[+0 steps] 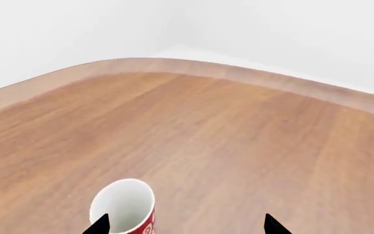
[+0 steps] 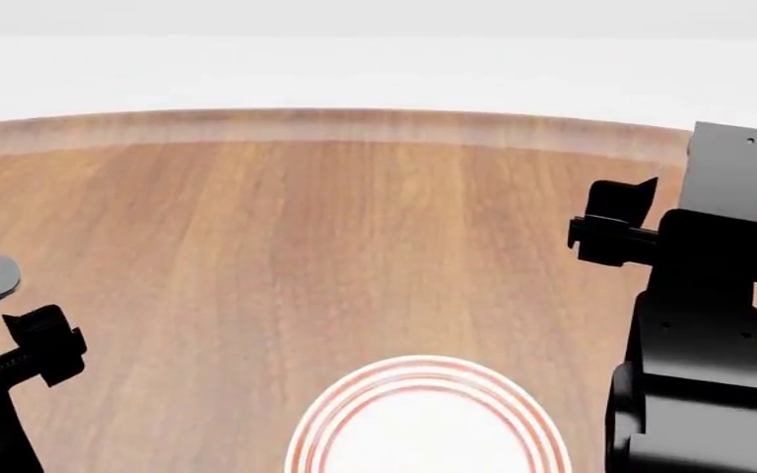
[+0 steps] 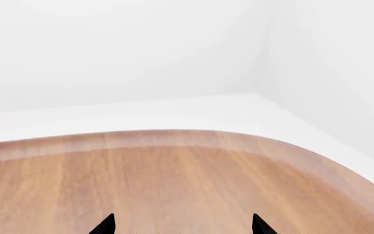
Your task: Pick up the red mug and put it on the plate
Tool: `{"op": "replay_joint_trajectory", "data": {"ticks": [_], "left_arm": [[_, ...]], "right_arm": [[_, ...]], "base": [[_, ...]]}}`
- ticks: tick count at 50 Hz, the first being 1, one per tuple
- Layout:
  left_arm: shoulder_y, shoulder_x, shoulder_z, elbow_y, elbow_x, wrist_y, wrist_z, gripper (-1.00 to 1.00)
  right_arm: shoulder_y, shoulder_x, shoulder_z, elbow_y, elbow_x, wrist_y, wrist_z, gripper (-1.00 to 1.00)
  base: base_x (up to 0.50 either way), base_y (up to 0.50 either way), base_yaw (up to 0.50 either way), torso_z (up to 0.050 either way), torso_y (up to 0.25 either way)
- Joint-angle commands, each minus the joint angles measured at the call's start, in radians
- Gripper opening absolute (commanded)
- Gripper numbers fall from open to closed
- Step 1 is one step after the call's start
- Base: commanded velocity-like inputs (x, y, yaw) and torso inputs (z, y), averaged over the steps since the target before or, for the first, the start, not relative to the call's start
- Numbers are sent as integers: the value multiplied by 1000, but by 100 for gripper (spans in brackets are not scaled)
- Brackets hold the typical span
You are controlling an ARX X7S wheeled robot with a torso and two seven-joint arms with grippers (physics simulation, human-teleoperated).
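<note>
The red mug (image 1: 125,207), red with a white pattern and a white inside, stands upright on the wooden table, seen only in the left wrist view. My left gripper (image 1: 187,228) is open. One of its fingertips (image 1: 99,226) shows in front of the mug's mouth, and the mug sits at that side of the gap, not centred. The white plate (image 2: 425,434) with red rings lies at the near middle of the head view, between my two arms. My right gripper (image 3: 181,228) is open and empty above bare table. The mug is out of the head view.
The wooden table (image 2: 352,227) has a rounded far edge with white floor and walls behind it. My left arm (image 2: 17,374) stands at the lower left and my right arm (image 2: 694,325) rises at the right of the plate.
</note>
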Motion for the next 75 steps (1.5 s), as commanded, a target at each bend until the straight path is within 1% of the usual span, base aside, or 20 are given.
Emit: {"op": "replay_joint_trajectory", "data": {"ticks": [1,12,37,47,55,61,69,75], "left_arm": [[-10,-6,-3,-63,-13,32,-16,100],[-9,-22,-16,-86,-29,49,-26,100],[2,-40,-38,-239,-42,147,-28,100],[-21,-48,-22,-306,-54,156,5,100],[-63,-50,-16,-422,-41,207,11,100],[-115,-50,-18,-571,-34,267,25,100],[-164,-51,-21,-718,-28,338,38,100],[-186,-54,-28,-792,-30,373,42,100]], "right_arm": [[-2,3,-2,17,7,-11,5,100],[4,2,-10,41,11,-23,9,100],[4,3,-13,90,26,-57,18,100],[1,4,-16,106,32,-72,20,100],[3,6,-18,112,36,-72,23,100],[0,7,-20,120,38,-78,23,100],[10,9,-23,147,42,-89,25,100],[5,9,-24,141,46,-86,26,100]], "base": [[0,0,0,0,0],[0,0,0,0,0],[0,0,0,0,0],[0,0,0,0,0],[0,0,0,0,0],[0,0,0,0,0],[0,0,0,0,0],[0,0,0,0,0]]}}
